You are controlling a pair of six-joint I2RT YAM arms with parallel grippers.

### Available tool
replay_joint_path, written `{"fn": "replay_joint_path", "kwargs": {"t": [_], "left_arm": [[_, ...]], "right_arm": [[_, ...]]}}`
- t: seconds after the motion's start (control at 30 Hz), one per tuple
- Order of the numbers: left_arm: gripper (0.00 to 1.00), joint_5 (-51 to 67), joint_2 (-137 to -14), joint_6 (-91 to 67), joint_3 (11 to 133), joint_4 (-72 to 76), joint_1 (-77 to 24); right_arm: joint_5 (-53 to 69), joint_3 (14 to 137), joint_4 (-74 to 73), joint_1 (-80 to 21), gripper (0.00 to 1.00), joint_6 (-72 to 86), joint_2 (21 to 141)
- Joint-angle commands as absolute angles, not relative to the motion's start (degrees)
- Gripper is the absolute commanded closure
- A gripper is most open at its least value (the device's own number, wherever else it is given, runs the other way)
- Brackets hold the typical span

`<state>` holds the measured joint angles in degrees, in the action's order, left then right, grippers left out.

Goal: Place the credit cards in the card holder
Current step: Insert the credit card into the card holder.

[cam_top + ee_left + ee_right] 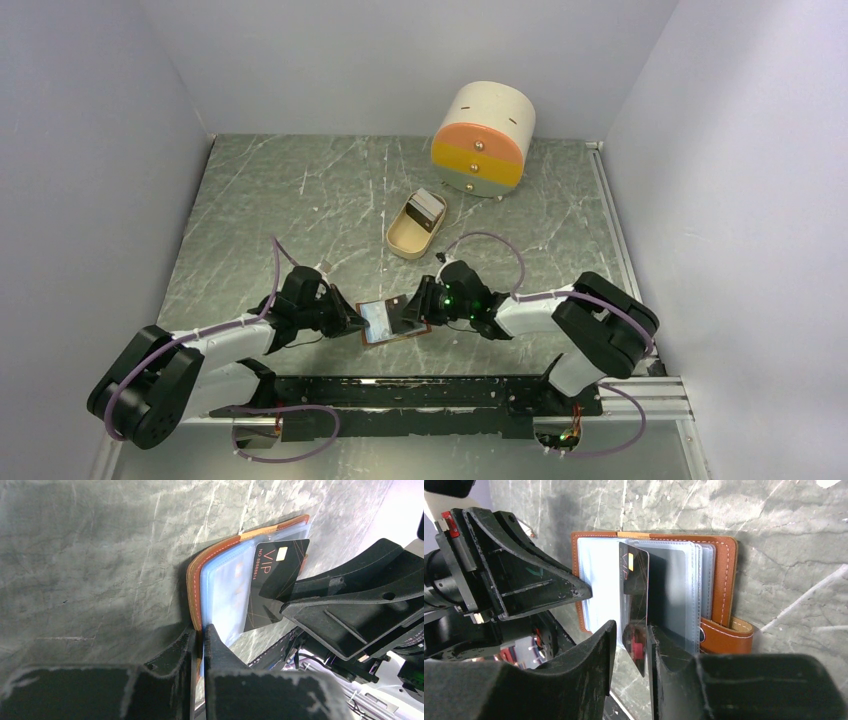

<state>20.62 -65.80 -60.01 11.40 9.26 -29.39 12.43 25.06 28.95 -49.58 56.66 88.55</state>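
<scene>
Grey-green marbled tabletop (300, 200) fills the floor of a pale-walled enclosure. Toward the lower middle of the overhead view, the tan leather card holder (392, 320) lies open, its clear pockets facing up, between the two arms.

The left gripper (350, 322) reaches in from the lower left. Its jaws are clenched on the holder's edge, and in the left wrist view the fingers pinch the orange-stitched leather and the bluish plastic sleeves together.

The right gripper (415, 305) comes in from the right side of the overhead frame. A black card (634, 580) marked VIP, with a small gold chip, stands partly slid into one of the clear pockets. Its free end sits between this gripper's fingers. In the right wrist view the jaws are parted and a gap shows beside the card, so the card is released rather than squeezed.

The holder's snap tab (724, 632) curls up at the lower right of that view.

Higher in the overhead frame, a beige oval tray (408, 232) sits just above the holder. A round cream, orange and yellow drawer box (482, 140) stands near the back wall.
</scene>
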Motion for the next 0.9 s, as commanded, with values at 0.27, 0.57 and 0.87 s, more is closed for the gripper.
{"fn": "replay_joint_path", "kwargs": {"t": [0.27, 0.57, 0.87], "left_arm": [[0.90, 21.6, -66.7, -59.9, 11.9, 10.8, -29.2], [0.90, 22.1, -65.9, -60.1, 11.8, 11.0, -29.2], [0.88, 23.5, -66.1, -60.8, 11.5, 13.2, -29.7]], "right_arm": [[7.6, 28.1, 18.3, -49.8, 0.62, 50.8, 87.1], [7.2, 29.5, 16.8, -49.8, 0.59, 48.7, 87.0], [9.7, 31.1, 19.7, -52.1, 0.79, 49.4, 90.6]]}}
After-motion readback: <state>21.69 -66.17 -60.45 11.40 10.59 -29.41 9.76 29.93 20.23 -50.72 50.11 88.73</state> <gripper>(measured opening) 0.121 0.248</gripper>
